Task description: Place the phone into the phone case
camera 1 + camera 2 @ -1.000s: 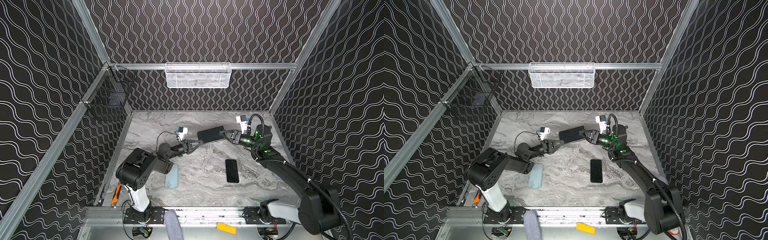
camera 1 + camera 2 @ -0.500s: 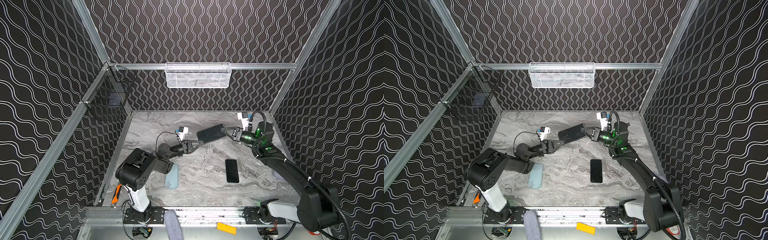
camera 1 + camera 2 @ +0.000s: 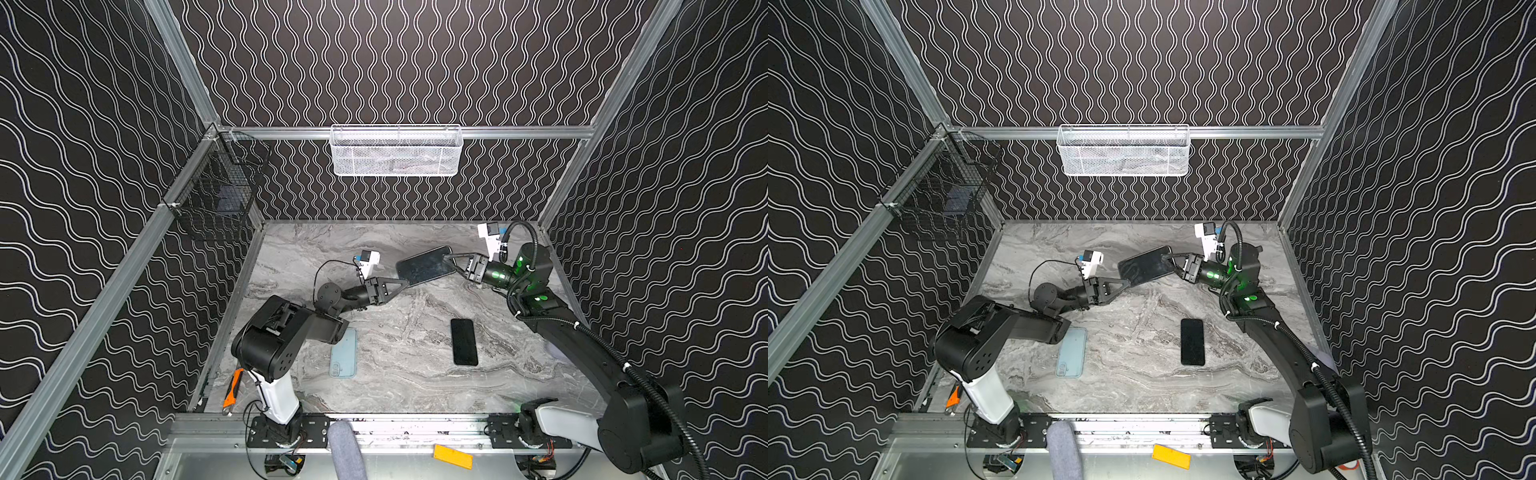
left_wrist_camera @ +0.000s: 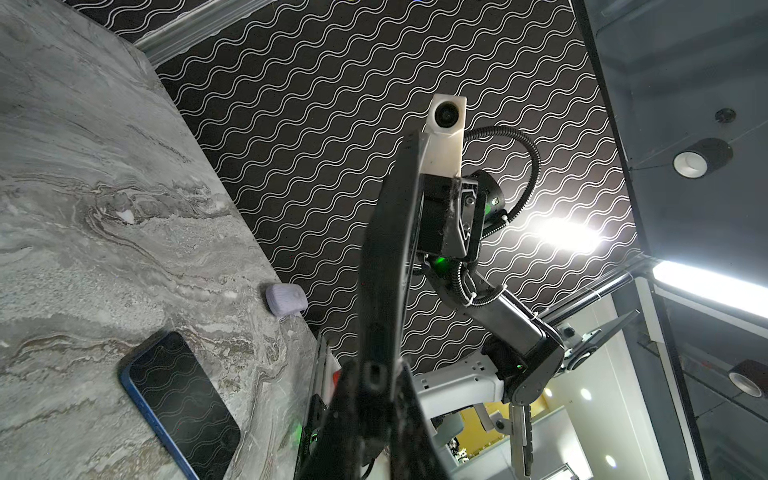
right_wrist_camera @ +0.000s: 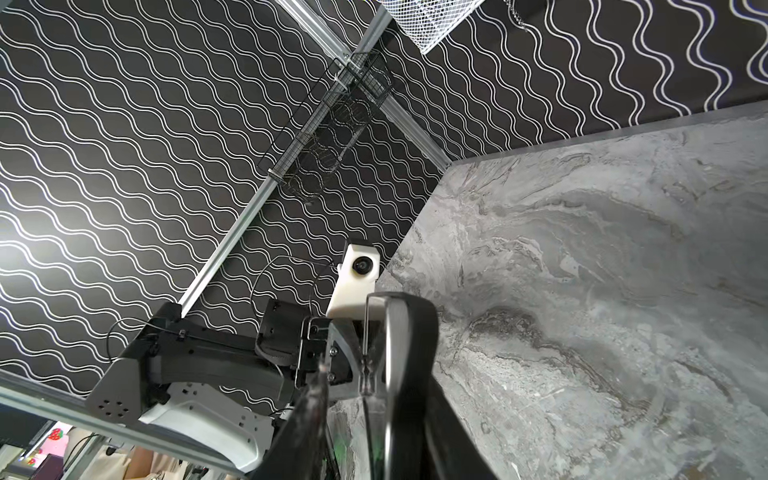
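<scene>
Finding: the black case (image 3: 426, 266) hangs clear of the table (image 3: 407, 386), toward the back, between my two arms; it has stayed there through the last second. My left claw (image 3: 405, 283) is clamped tight on the end nearer my left arm; the left wrist view shows the case bowing away from that pinch. Change noted: my right claw (image 3: 452, 266) has shifted a little at the far end; its jaws now stand partly open astride that edge; I cannot tell whether they press on it. Another phone (image 3: 464, 341) lies flat, screen up, on the table, well apart from the case and untouched; a pale blue slab (image 3: 344, 353) lies by my left arm. Judgement: I am re-seating the hold; the insertion is under way, the phone partly in the case; the phone's edges must still be worked in.
</scene>
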You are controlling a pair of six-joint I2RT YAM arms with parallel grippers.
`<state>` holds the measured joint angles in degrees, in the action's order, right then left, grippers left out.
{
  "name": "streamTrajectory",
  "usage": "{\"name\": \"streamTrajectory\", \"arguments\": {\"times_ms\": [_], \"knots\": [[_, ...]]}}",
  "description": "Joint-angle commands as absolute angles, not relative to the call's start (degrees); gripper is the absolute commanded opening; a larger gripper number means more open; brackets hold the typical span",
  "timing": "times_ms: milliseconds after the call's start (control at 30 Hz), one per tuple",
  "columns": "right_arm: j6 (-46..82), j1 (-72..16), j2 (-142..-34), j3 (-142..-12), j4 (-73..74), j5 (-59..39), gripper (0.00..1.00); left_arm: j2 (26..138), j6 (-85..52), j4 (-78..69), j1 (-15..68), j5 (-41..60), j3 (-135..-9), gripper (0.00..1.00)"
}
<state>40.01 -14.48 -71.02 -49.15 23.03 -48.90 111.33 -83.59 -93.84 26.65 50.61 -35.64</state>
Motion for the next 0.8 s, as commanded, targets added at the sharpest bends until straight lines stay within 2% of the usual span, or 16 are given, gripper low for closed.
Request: {"name": "streamTrajectory", "arguments": {"times_ms": [0,200,233,400,433,567,667,733,767], "knots": [[39.14,-14.68,-71.22,-51.35,28.35,-54.31,0.40,112.06,-83.32,-88.46,27.18,54.01,-35.69,0.00],[37.88,-14.74,-72.36,-52.56,27.41,-54.93,0.35,111.60,-83.69,-88.24,27.39,55.87,-35.85,0.00],[37.85,-14.76,-72.50,-52.47,27.51,-54.91,0.32,111.47,-83.75,-88.14,27.41,55.98,-35.77,0.00],[36.99,-14.72,-72.53,-52.32,26.08,-53.60,0.03,111.11,-83.97,-88.30,27.41,55.92,-35.57,0.00],[36.63,-14.71,-72.19,-52.15,25.44,-53.04,0.00,111.10,-84.02,-88.42,27.28,55.89,-35.68,0.00],[35.64,-14.74,-70.48,-51.21,23.31,-50.88,0.00,110.76,-83.61,-88.21,27.04,54.83,-36.42,0.00],[36.27,-14.74,-69.09,-50.41,22.84,-49.38,0.00,110.01,-82.68,-87.49,26.87,53.95,-37.25,0.14],[38.73,-14.76,-67.70,-49.10,24.85,-47.72,0.00,109.20,-81.79,-86.55,26.80,53.00,-37.86,0.38],[40.26,-14.65,-66.91,-48.30,26.36,-46.93,0.00,108.88,-81.30,-86.20,26.77,52.76,-38.27,0.45]]}}
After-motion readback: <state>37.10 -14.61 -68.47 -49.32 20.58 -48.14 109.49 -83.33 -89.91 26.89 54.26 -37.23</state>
